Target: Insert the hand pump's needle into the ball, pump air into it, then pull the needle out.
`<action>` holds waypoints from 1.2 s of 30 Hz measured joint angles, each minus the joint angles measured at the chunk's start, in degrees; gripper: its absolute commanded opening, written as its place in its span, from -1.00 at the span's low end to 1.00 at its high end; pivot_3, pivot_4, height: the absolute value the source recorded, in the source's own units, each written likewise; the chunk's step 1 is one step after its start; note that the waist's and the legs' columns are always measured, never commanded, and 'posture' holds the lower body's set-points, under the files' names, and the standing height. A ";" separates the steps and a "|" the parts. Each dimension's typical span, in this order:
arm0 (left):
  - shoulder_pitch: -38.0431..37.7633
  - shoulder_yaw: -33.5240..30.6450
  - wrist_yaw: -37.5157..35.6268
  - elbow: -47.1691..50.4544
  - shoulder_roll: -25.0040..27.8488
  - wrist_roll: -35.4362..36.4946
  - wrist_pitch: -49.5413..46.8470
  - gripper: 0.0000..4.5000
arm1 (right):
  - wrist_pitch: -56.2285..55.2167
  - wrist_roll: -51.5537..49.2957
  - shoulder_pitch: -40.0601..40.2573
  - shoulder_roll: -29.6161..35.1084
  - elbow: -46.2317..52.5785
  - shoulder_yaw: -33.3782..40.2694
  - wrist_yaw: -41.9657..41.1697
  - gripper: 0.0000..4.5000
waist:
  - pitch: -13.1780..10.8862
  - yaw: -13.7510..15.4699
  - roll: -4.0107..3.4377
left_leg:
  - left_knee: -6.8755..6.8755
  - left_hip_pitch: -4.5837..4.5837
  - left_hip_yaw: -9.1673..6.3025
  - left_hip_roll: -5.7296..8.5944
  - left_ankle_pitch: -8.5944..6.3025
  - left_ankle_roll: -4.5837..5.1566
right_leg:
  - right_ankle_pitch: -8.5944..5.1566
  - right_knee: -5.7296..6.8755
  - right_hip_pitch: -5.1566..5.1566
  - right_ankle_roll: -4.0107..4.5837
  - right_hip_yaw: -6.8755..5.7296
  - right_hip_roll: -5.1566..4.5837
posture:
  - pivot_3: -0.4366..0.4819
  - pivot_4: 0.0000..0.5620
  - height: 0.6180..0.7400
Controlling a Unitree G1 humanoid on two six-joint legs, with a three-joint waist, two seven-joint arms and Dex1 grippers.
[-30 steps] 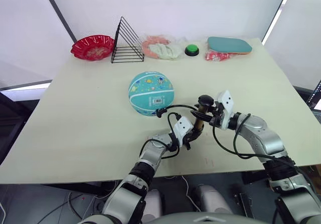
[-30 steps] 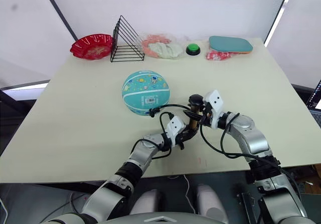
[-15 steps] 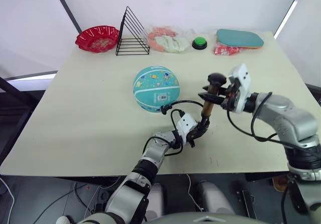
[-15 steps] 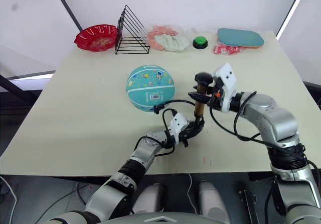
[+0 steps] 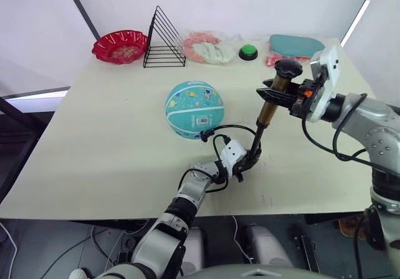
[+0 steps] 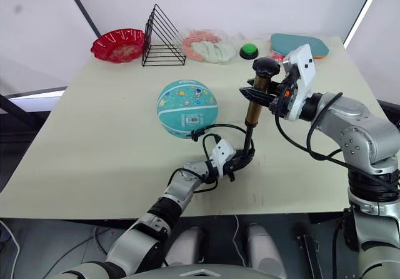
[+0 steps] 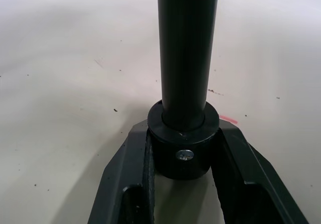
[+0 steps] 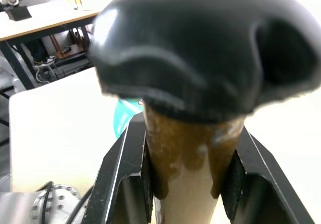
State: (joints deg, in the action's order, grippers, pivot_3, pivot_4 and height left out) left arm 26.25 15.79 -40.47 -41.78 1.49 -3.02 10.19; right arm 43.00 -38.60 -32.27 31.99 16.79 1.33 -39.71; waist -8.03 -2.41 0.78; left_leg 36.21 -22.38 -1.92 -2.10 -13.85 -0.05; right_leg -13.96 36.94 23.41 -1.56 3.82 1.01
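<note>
The teal ball [image 5: 194, 110] rests mid-table, its white barcode sticker facing me. The hand pump [image 5: 269, 111] stands nearly upright to the ball's right, drawn out long, with an amber barrel under the black T-handle [image 5: 287, 66] and a thin black tube below. My left gripper [image 5: 249, 161] is shut on the pump's black bottom cap [image 7: 183, 148] at the table. My right gripper [image 5: 276, 94] is shut on the amber barrel [image 8: 190, 169] just under the handle. The thin black hose [image 5: 228, 129] loops from the pump's foot to the ball's lower front. The needle is too small to make out.
Along the table's far edge stand a red bowl [image 5: 119, 46], a black wire rack [image 5: 164, 41], a bag of pink and white items [image 5: 209, 46], a green button [image 5: 248, 52], a teal paddle [image 5: 297, 44] and a red packet [image 5: 275, 60].
My right gripper has risen up and back with the handle, drawing the pump out much longer. The left gripper has kept the pump's foot on the table. The ball has stayed put.
</note>
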 measured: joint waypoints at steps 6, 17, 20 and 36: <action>-1.02 -0.60 0.92 -0.53 0.67 -0.20 -0.70 -0.54 | -10.41 7.59 5.22 -5.21 -8.78 -8.15 -2.07 -0.53 | 0.93 -1.15 0.22 | -0.04 0.87 0.01 -0.13 -0.19 0.30 | -0.18 0.00 -0.73 0.29 0.01 0.13 | -0.05 -0.47 1.00; -1.93 -1.22 1.08 -0.18 0.66 -0.11 -1.40 -0.54 | -23.46 16.51 8.36 -12.28 -25.74 -12.36 -5.69 -0.53 | 1.63 -1.59 0.24 | -0.16 1.30 0.10 -0.12 -0.20 0.31 | -0.21 0.00 -1.05 0.34 0.12 0.14 | -0.05 -0.47 1.00; -2.34 -1.26 1.29 0.06 0.66 -0.11 -1.41 -0.54 | -23.55 17.15 8.37 -12.42 -25.71 -12.35 -6.26 -0.53 | 1.62 -1.57 0.24 | -0.35 1.67 0.09 -0.12 -0.22 0.30 | -0.28 0.00 -1.30 0.44 0.12 0.13 | -0.05 -0.47 1.00; -1.17 -0.38 -0.49 0.87 -0.78 0.48 -0.09 -0.54 | 4.62 3.69 1.57 -1.96 -1.23 -0.98 -0.89 -0.53 | 0.08 0.39 -0.23 | -0.07 0.19 0.02 0.05 -0.21 0.29 | -0.11 -0.06 -0.18 0.12 0.02 -0.06 | -0.05 -0.47 1.00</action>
State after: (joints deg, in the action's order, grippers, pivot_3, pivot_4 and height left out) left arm 25.08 15.41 -40.97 -40.91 0.71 -2.54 10.10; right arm 47.62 -34.91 -30.70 30.03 15.56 0.35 -40.60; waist -7.95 -2.02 0.55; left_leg 36.15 -22.18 -1.90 -2.04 -14.06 0.24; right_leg -14.07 36.87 23.23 -1.43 3.83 0.95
